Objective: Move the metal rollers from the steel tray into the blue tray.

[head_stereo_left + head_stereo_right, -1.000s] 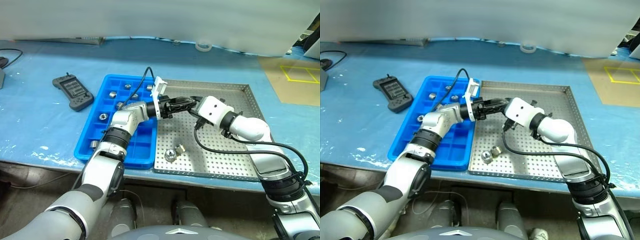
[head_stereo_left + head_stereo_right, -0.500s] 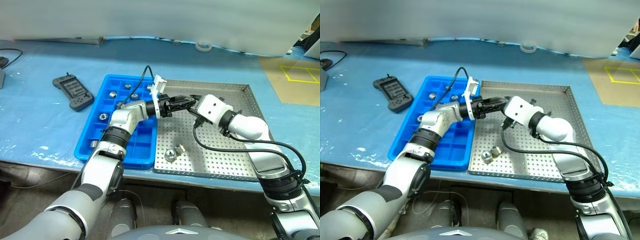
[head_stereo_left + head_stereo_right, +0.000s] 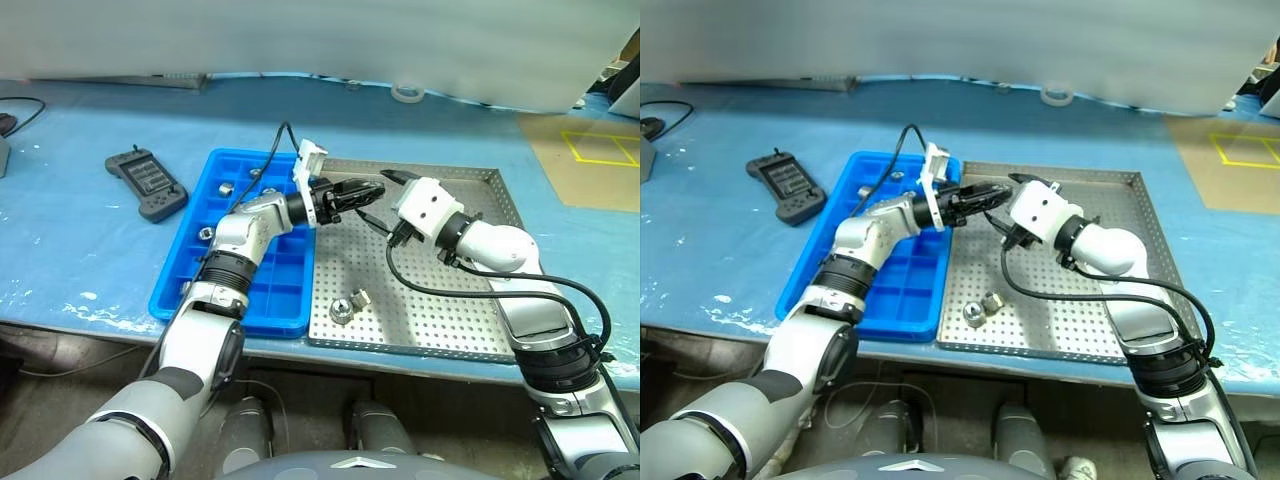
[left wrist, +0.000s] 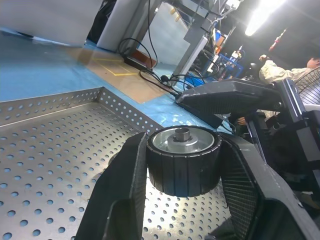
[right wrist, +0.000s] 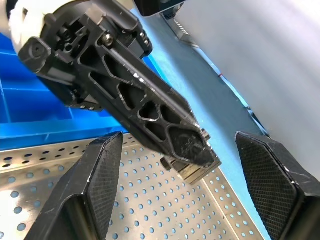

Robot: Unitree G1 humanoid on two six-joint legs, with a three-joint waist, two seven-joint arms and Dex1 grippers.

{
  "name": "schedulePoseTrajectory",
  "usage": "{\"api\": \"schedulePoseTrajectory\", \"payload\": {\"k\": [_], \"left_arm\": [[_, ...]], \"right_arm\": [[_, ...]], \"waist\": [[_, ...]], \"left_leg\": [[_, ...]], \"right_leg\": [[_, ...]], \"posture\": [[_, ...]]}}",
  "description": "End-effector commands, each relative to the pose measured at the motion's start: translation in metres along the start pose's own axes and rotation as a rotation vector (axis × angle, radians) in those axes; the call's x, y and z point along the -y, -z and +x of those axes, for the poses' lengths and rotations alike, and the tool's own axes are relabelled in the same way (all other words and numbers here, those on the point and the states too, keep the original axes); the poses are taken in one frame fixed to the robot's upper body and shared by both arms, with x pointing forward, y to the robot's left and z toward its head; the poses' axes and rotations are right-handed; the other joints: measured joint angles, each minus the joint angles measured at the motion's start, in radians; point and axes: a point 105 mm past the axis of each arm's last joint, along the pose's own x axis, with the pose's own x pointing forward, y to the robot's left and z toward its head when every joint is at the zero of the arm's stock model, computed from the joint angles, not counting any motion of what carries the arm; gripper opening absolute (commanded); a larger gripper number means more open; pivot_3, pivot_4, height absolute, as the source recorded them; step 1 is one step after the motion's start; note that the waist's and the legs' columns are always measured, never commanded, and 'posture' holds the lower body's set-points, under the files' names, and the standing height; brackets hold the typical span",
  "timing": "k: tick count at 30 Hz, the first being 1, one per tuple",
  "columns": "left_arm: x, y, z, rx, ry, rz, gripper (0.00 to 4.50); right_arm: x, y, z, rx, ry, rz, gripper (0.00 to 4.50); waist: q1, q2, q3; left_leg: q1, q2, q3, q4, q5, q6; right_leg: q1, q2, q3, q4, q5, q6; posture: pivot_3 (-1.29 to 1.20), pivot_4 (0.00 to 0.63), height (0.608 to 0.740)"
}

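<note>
Now the left gripper (image 4: 182,165) grips a roller (image 4: 183,159) above the steel tray (image 3: 470,175); the right gripper (image 5: 182,192) gapes wide, empty. Next, I judge, carry it over the blue tray (image 3: 205,190).

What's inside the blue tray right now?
A few small metal rollers sit in separate compartments of the blue tray; most other pockets look empty. The robot's left arm crosses over the tray, so the pockets under it are hidden.

Workshop or robotics lab: blue-covered tabletop (image 3: 80,250), yellow tape square on a brown patch of the tabletop, trailing black cables (image 4: 150,60), metal equipment frames under bright overhead lamps (image 4: 257,15).
</note>
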Motion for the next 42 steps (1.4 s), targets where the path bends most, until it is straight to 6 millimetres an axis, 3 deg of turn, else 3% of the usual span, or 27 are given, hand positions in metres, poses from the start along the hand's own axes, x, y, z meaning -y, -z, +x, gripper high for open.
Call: {"api": "schedulePoseTrajectory", "payload": {"k": [1, 6, 12, 16, 20, 26, 35, 42], "left_arm": [[0.007, -0.027, -0.013, 0.058, 0.008, 0.104, 1.73], [0.009, -0.046, -0.052, 0.061, -0.063, 0.21, 1.73], [0.009, -0.05, -0.124, -0.001, -0.272, 0.297, 1.73], [0.011, -0.039, -0.171, -0.07, -0.401, 0.33, 1.73], [0.018, -0.015, -0.206, -0.162, -0.485, 0.333, 1.73], [0.014, 0.002, -0.223, -0.152, -0.588, 0.275, 1.73], [0.013, 0.028, -0.206, -0.203, -0.554, 0.225, 1.73], [-0.003, 0.045, -0.213, -0.281, -0.606, 0.189, 1.73]], "right_arm": [[0.01, -0.004, -0.005, 0.012, 0.028, -0.035, 3.76], [0.012, 0.008, -0.007, -0.022, 0.025, -0.048, 3.76], [0.003, 0.014, 0.007, -0.012, 0.002, -0.112, 3.76], [0.001, 0.014, 0.021, 0.021, -0.014, -0.125, 3.76], [-0.004, 0.011, 0.034, 0.065, -0.047, -0.106, 3.76], [-0.01, 0.01, 0.042, 0.092, -0.073, -0.098, 3.76], [-0.016, 0.009, 0.044, 0.104, -0.084, -0.085, 3.76], [-0.017, 0.014, 0.04, 0.085, -0.069, -0.084, 3.76]], "waist": [[0.0, 0.0, 0.0], [0.0, 0.0, 0.0], [0.003, 0.001, 0.001], [0.01, 0.001, 0.001], [0.028, 0.0, 0.001], [0.075, -0.001, 0.002], [0.082, -0.003, 0.001], [0.081, -0.004, 0.001]], "left_leg": [[0.0, 0.0, 0.0, 0.0, 0.0, 0.0], [0.0, 0.001, 0.0, -0.001, 0.0, -0.001], [0.0, 0.001, 0.0, -0.002, 0.001, -0.003], [0.0, 0.001, 0.0, -0.003, 0.003, -0.005], [0.0, 0.001, -0.001, -0.005, 0.003, -0.006], [0.0, 0.0, -0.002, -0.005, 0.003, -0.007], [0.002, 0.001, -0.003, -0.008, 0.006, -0.012], [0.003, 0.003, -0.004, -0.015, 0.01, -0.018]], "right_leg": [[0.0, 0.0, 0.0, 0.0, 0.0, 0.0], [-0.001, 0.0, -0.001, 0.0, 0.0, 0.0], [-0.001, 0.0, -0.002, 0.0, 0.0, 0.0], [-0.002, 0.001, -0.002, 0.0, 0.0, 0.0], [-0.002, 0.001, -0.003, -0.001, 0.0, 0.0], [-0.001, 0.001, -0.003, 0.0, 0.0, 0.0], [-0.001, 0.004, -0.003, 0.0, 0.002, 0.004], [-0.004, 0.007, -0.003, 0.0, 0.003, 0.006]], "posture": [[-0.21, 0.15, 0.74], [-0.16, 0.15, 0.74], [-0.08, 0.15, 0.74], [-0.02, 0.15, 0.74], [0.04, 0.15, 0.74], [0.09, 0.15, 0.74], [0.08, 0.15, 0.74], [0.06, 0.15, 0.74]]}}
